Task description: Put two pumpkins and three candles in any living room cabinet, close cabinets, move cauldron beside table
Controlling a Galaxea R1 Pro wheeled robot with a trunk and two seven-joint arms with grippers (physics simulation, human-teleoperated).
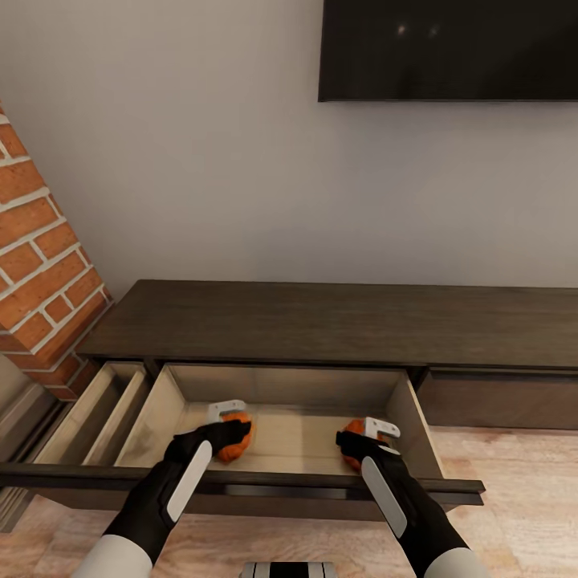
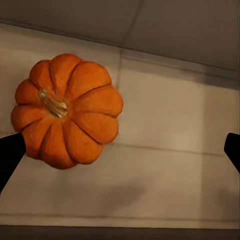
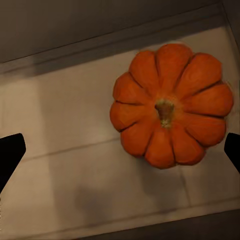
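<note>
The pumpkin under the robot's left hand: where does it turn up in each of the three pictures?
Head view: the left pumpkin lies in the open drawer, partly hidden under the left gripper.
Left wrist view: same pumpkin, stem up, between the wide-apart fingertips.
Right wrist view: the orange one here is the other pumpkin, under the right gripper.
Shared landmark: the drawer's pale wood floor.

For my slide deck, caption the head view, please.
Both arms reach into the open cabinet drawer, one pumpkin under the left gripper, another under the right gripper.
</note>
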